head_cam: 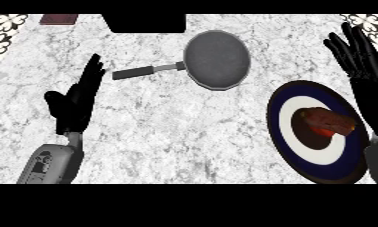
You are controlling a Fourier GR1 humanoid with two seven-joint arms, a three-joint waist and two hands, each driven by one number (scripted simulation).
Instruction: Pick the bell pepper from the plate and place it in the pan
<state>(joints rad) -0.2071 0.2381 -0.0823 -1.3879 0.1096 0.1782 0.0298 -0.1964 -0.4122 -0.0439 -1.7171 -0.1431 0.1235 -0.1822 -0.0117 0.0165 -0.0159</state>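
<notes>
A red bell pepper lies on a round plate with a dark blue rim and white ring, at the lower right of the counter. A grey pan with a dark handle pointing left sits near the counter's middle, farther back. My right hand is open at the right edge, fingers up, just behind the plate and clear of the pepper. At the left, my left hand is open with fingers up, its fingertips close to the end of the pan's handle.
A black block stands at the counter's back edge behind the pan. A dark red flat object lies at the back left corner. Marbled counter top spreads between the hands.
</notes>
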